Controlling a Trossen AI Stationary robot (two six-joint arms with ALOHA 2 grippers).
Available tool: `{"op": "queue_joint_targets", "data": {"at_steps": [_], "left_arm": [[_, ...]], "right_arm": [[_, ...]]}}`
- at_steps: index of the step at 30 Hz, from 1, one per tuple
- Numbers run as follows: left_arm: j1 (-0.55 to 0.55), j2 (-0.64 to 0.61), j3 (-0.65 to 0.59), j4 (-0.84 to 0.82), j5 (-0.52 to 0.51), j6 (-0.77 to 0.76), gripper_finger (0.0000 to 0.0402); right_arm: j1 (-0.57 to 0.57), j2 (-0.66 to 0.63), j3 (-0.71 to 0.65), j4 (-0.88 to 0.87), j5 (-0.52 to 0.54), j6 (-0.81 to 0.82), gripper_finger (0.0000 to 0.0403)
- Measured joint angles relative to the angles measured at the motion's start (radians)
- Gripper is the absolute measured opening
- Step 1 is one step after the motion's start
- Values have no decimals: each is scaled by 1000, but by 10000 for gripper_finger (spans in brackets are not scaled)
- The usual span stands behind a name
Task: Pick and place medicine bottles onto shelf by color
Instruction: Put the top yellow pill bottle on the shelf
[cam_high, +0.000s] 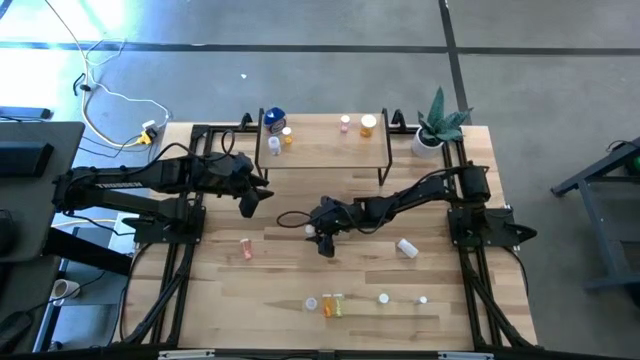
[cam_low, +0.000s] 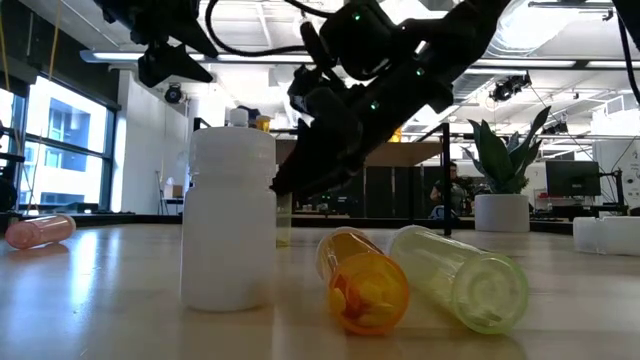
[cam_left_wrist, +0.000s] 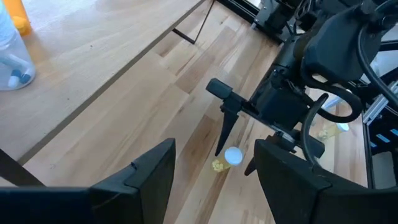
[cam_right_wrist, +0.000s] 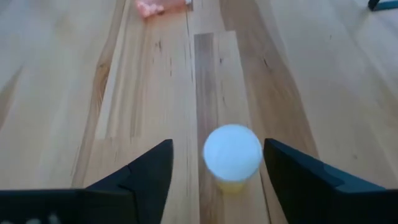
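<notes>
A small yellow bottle with a white cap (cam_right_wrist: 232, 155) stands upright on the table in front of the shelf (cam_high: 325, 150); it also shows in the high view (cam_high: 311, 229). My right gripper (cam_right_wrist: 217, 144) is open, low over the table, with one finger on either side of this bottle and a gap to each. My left gripper (cam_high: 250, 203) is open and empty in the air by the shelf's left front leg. The shelf bears a blue-topped bottle (cam_high: 275, 118), a pink one (cam_high: 345, 123) and orange ones (cam_high: 368, 125).
On the table lie a pink bottle (cam_high: 246, 248) and a white bottle (cam_high: 406, 247). Several small bottles (cam_high: 333, 305) are near the front edge. A potted plant (cam_high: 432, 132) stands at the far right corner. Black arm frames run along both table sides.
</notes>
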Motion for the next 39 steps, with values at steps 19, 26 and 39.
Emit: {"op": "queue_joint_targets", "data": {"at_steps": [19, 26, 39], "left_arm": [[0, 0, 0, -33, -23, 0, 206], [0, 0, 0, -33, -36, 18, 206], [0, 0, 0, -30, -148, 20, 206]], "right_arm": [[0, 0, 0, 7, 0, 11, 99], [-7, -55, 0, -2, -11, 75, 104], [-148, -309, 1, -38, 42, 92, 104]]}}
